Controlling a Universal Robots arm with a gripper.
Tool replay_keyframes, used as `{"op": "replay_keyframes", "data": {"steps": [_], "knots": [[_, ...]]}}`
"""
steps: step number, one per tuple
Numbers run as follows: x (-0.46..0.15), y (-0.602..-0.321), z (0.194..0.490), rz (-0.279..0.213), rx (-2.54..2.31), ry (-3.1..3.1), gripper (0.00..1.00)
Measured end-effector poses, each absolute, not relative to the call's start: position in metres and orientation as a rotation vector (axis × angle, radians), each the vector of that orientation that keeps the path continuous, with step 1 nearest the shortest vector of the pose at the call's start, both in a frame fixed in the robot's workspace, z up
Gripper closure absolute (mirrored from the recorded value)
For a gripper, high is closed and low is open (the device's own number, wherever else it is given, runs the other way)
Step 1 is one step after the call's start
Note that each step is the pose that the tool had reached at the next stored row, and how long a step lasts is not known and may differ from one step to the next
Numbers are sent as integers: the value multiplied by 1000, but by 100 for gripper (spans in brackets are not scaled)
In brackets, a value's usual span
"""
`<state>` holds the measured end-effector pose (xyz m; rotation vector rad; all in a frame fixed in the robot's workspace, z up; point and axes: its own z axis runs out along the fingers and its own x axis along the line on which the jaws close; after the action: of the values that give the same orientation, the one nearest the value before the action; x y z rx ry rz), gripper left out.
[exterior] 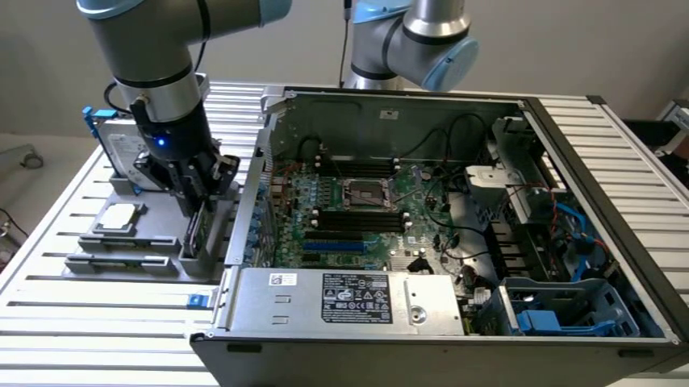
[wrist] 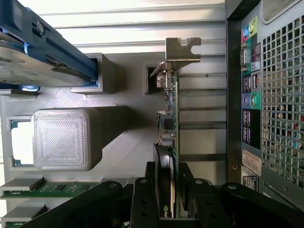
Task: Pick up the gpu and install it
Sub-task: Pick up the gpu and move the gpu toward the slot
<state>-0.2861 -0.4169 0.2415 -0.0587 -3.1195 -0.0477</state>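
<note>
Your pincer (wrist: 167,167) sits over the gpu (wrist: 174,109) with the card in its gap. It's pinching the card. The gpu stands on edge in the grey holder (wrist: 118,128) on the counter (exterior: 97,322), to the exterior view's left of the open PC case (exterior: 388,101). Silver bracket (wrist: 183,50) is at the end away from the pincer. The card's other end is hidden behind the pincer.

- A robotics lab bench, set up for computer assembly
- One jointed robot arm (exterior: 151,48) stands over the bench, with a second arm (exterior: 415,40) behind
- A slatted metal table (exterior: 86,322) carries an opened computer case (exterior: 431,359), its motherboard (exterior: 366,201) bare
- A grey parts fixture (exterior: 119,262) beside the case holds loose components
- A plain pale wall (exterior: 43,48) behind
</note>
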Motion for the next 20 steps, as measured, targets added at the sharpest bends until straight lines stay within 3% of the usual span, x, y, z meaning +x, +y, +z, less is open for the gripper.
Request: {"op": "replay_keyframes", "data": {"steps": [20], "knots": [[-286,-417,242,-48,-57,-3119,73]]}}
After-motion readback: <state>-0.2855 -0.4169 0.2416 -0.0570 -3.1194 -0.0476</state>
